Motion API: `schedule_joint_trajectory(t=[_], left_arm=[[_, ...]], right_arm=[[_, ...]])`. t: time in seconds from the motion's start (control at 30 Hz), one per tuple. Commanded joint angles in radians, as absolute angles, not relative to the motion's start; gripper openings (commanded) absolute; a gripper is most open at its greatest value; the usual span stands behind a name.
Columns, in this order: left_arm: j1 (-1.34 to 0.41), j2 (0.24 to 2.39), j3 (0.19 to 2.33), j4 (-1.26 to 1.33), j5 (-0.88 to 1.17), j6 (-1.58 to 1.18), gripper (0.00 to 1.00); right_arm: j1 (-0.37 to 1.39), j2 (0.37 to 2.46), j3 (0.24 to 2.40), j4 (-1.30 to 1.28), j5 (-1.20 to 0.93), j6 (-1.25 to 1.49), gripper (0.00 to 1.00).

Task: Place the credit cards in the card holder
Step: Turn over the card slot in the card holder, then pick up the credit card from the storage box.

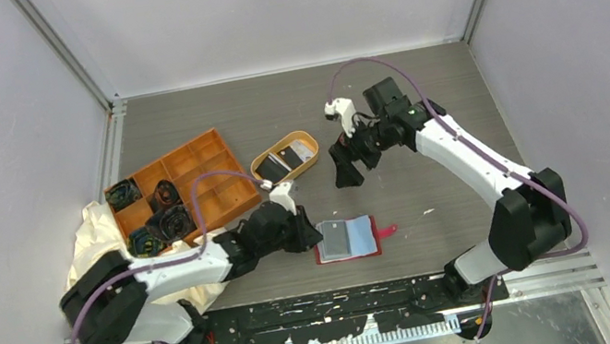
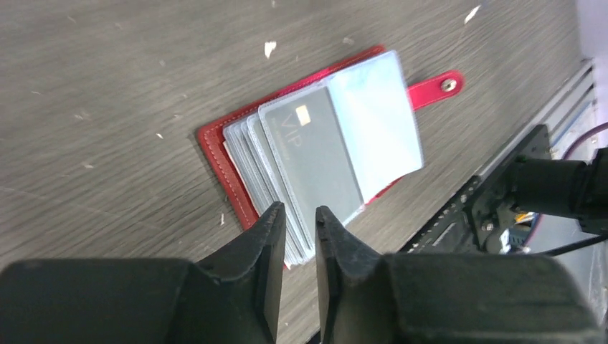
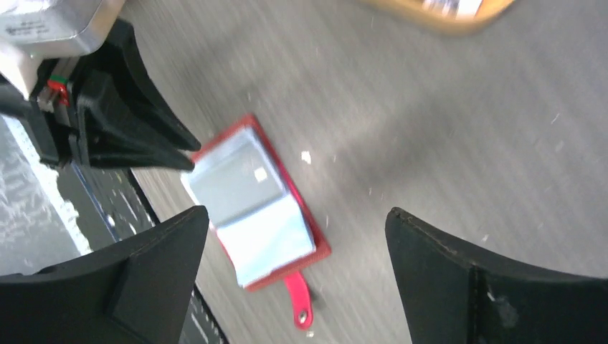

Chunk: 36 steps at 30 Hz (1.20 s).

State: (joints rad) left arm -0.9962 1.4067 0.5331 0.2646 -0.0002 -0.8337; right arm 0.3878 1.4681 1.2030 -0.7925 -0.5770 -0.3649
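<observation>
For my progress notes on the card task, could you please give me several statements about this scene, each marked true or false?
1. The red folding card holder lies open on the grey wood-grain table. True.
2. A dark "VIP" card sits in one of its clear sleeves. True.
3. The right pincer is shut on a card. False: its jaws stand wide apart and hold nothing.
4. The oval tan dish is empty. False: dark and pale plastic cards lie in it.

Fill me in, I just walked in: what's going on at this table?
Two robot arms are loading cards into a red card holder, which lies open with a dark card already sleeved. The left gripper, nearly closed, sits at its edge; the right gripper hangs open beyond it. More cards lie in the tan dish.
</observation>
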Motion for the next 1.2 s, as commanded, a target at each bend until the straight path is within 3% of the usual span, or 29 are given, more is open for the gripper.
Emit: schedule_joint_trajectory(t=[0.0, 0.1, 0.2, 0.4, 0.6, 0.83, 1.17], left_arm=[[-0.965, 1.168, 0.594, 0.056, -0.091, -0.629, 0.34], [-0.896, 1.027, 0.598, -0.062, -0.129, -0.586, 0.56], [-0.740, 0.928, 0.554, -0.081, -0.019, -0.620, 0.61], [-0.438, 0.941, 0.485, 0.073, 0.341, -0.774, 0.62], [-0.377, 1.077, 0.535, 0.121, 0.422, -0.783, 0.58], [-0.370, 1.183, 0.522, 0.190, 0.460, -0.787, 0.55], [-0.362, 1.145, 0.506, 0.133, 0.477, -0.760, 0.54]], right_arm=[[0.366, 1.496, 1.277, -0.500, -0.721, -0.235, 0.99], [0.374, 1.640, 1.384, -0.419, -0.865, -0.024, 0.98], [0.407, 1.775, 1.514, -0.425, -0.839, 0.066, 0.86], [0.434, 2.041, 1.778, -0.542, -0.775, 0.148, 0.68], [0.476, 2.186, 1.897, -0.632, -0.748, 0.126, 0.58], [0.484, 2.311, 2.014, -0.695, -0.724, 0.116, 0.57], [0.507, 2.384, 2.057, -0.726, -0.744, 0.127, 0.57]])
